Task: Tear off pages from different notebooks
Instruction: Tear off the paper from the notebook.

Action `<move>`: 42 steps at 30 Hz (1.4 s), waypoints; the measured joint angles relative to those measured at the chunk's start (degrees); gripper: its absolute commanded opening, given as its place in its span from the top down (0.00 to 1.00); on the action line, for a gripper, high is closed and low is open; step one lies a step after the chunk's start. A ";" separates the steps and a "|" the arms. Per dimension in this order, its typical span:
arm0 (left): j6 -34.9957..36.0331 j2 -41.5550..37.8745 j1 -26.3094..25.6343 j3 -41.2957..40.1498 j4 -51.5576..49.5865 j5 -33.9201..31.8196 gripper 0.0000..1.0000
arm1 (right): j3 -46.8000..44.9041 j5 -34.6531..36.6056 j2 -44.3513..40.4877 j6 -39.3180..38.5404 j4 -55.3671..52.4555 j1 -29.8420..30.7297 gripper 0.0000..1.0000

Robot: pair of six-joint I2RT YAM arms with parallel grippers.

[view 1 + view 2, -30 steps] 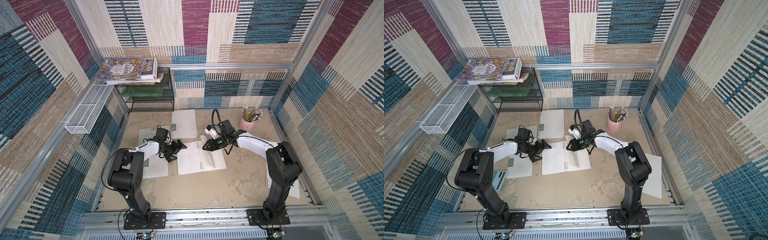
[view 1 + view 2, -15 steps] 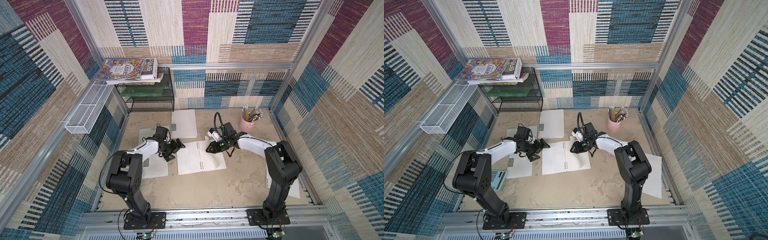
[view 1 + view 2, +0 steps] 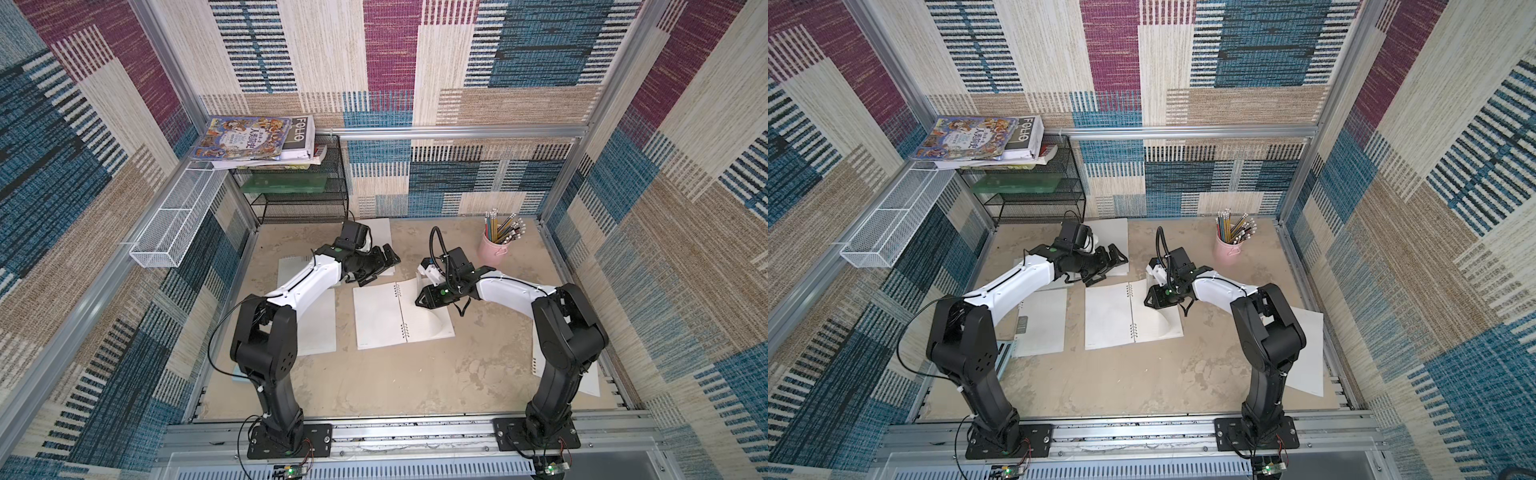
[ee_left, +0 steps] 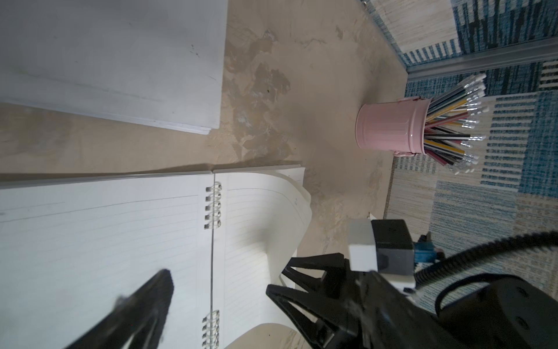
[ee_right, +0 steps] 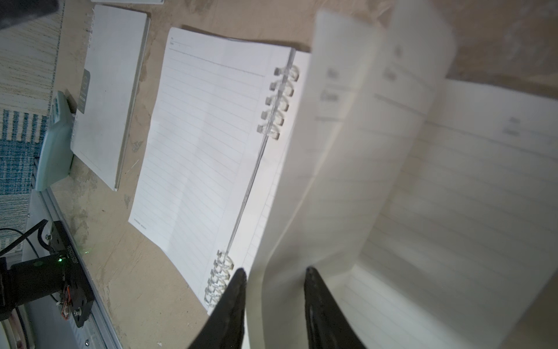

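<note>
Centre-left in a top view, the left end effector (image 3: 382,268) hangs released by the upper corner of the open notebook (image 3: 376,318), having drifted up-frame off its left leaf. At centre, the page (image 3: 434,322) sits in the grasp of the right end effector (image 3: 419,300), curled lower over the worktop (image 3: 415,374) than before. The tear looks to be starting, and next the notebook needs pinning while the right pulls away.

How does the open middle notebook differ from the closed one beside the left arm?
The open notebook shows lined pages, the closed notebook only its frosted cover with a dark label. The open one has a page lifted at the right gripper; no gripper holds the closed one. Both lie flat.
</note>
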 measured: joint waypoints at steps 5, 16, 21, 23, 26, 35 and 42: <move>0.11 7.34 -2.32 7.63 -0.87 0.81 0.01 | -0.70 1.55 0.02 -0.35 -0.13 -0.07 0.64; -0.50 15.47 -4.28 11.37 0.37 5.22 0.53 | -2.08 1.90 -0.09 -0.37 0.48 -0.63 0.64; -3.26 14.88 -4.31 7.61 4.72 6.88 0.65 | -2.34 1.81 -0.42 -0.35 1.03 -1.05 0.64; -4.48 14.38 -4.31 6.05 7.26 7.74 0.67 | -2.49 1.51 -0.61 -0.31 1.22 -1.25 0.64; -5.97 14.29 -4.42 4.79 10.56 8.26 0.73 | -2.62 1.31 -0.70 -0.17 1.49 -1.44 0.64; -8.72 15.80 -5.60 4.46 16.65 11.30 0.97 | -3.52 1.18 -1.66 -0.11 1.92 -1.62 0.63; -9.33 15.82 -5.57 4.31 17.03 11.32 1.00 | -4.17 0.55 -2.01 0.04 2.38 -2.16 0.64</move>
